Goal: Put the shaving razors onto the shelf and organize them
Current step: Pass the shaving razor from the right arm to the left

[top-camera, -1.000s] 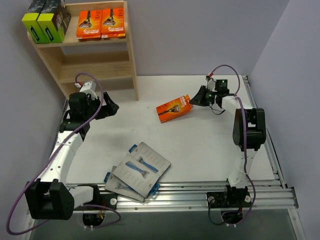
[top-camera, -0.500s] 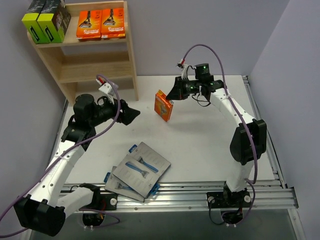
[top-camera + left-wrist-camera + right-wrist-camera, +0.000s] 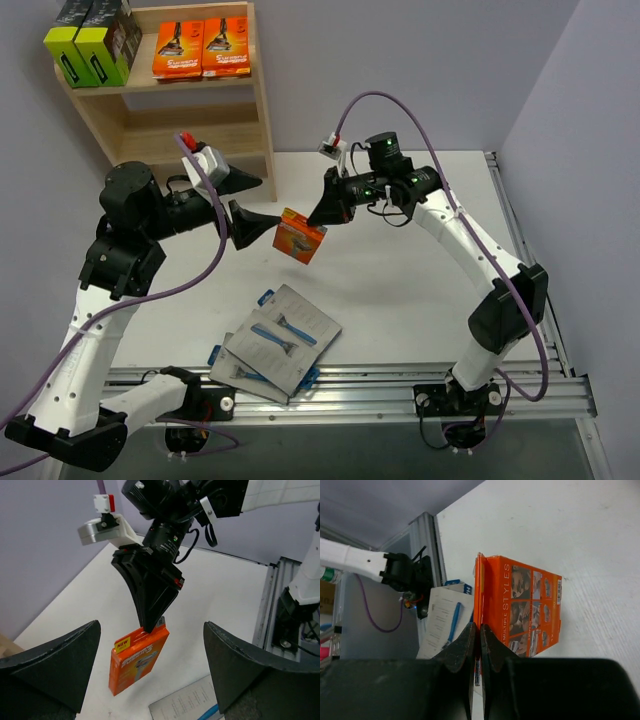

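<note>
Here the right gripper [image 3: 314,218] is pinched shut on the top edge of an orange razor pack [image 3: 300,238], which hangs in the air over the middle of the table [image 3: 420,290]. At the pack's 9 o'clock the left gripper [image 3: 268,200] faces it with fingers spread wide, not touching. The shelf [image 3: 262,110] stands at 11 o'clock, with two orange packs [image 3: 200,47] and black-and-lime boxes [image 3: 95,40] on its top tier. Grey cards [image 3: 285,335] lie overlapped at 7 o'clock

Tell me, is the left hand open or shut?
Open. The left hand's fingers stand wide apart and touch nothing; the orange pack hangs from the right hand alone.
</note>
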Controlling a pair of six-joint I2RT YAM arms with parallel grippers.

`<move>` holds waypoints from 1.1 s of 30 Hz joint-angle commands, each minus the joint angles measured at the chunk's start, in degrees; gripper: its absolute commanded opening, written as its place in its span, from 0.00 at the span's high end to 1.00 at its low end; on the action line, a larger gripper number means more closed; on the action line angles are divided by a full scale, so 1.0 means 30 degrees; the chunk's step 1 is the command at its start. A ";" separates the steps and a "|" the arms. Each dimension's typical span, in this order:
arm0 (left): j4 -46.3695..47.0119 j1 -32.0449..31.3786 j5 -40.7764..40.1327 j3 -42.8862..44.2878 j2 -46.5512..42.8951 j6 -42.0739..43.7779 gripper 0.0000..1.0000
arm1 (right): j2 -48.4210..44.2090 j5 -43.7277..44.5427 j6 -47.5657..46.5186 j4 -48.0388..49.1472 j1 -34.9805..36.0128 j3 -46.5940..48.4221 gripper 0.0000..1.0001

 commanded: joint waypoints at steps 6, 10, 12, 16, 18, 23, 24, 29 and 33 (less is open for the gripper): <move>-0.6541 -0.1963 0.1560 0.1906 0.1465 0.3555 0.10 | -0.2949 -0.3138 -0.0400 0.0752 0.2583 -0.0612 1.00; -0.8124 -0.2902 0.0066 0.2111 0.1670 0.4173 0.10 | -0.3507 -0.3723 -0.0430 0.0898 0.3288 -0.0963 1.00; -0.8800 -0.3282 -0.0140 0.1995 0.1642 0.4437 0.10 | -0.3770 -0.3872 -0.0283 0.1045 0.3523 -0.1110 1.00; -0.9882 -0.4044 -0.0259 0.1965 0.1407 0.4673 0.12 | -0.4093 -0.3843 -0.0341 0.1016 0.3817 -0.1491 1.00; -1.0644 -0.4569 -0.0637 0.1965 0.1465 0.4819 0.15 | -0.4181 -0.3784 -0.0429 0.0957 0.3876 -0.1579 1.00; -1.1933 -0.5801 -0.2393 0.1526 0.1641 0.5112 0.22 | -0.4153 -0.3784 -0.0839 0.0461 0.3934 -0.1492 1.00; -1.2139 -0.6006 -0.3180 0.1439 0.1728 0.5199 0.26 | -0.4095 -0.3755 -0.1159 0.0285 0.3935 -0.1434 1.00; -1.3165 -0.7209 -0.5938 0.1350 0.2081 0.5522 0.34 | -0.4065 -0.3667 -0.1864 -0.0507 0.3935 -0.1199 1.00; -1.3079 -0.7239 -0.6352 0.1146 0.1905 0.5786 0.42 | -0.4035 -0.3697 -0.2011 -0.0625 0.3935 -0.1287 1.00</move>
